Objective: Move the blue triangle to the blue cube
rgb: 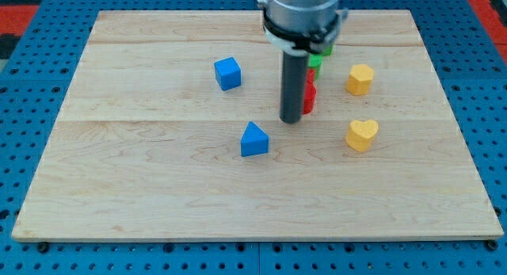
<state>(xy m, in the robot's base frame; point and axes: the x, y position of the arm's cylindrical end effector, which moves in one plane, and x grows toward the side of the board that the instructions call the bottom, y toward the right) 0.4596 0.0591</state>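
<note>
The blue triangle (254,139) lies near the middle of the wooden board (158,188). The blue cube (227,73) sits above and a little left of it, a clear gap apart. My tip (291,120) stands to the right of and slightly above the blue triangle, not touching it. The rod hides part of the blocks behind it.
A red block (310,97) and a green block (316,61) show partly behind the rod on its right. A yellow hexagon-like block (360,79) and a yellow heart (361,135) lie at the view's right. Blue pegboard surrounds the board.
</note>
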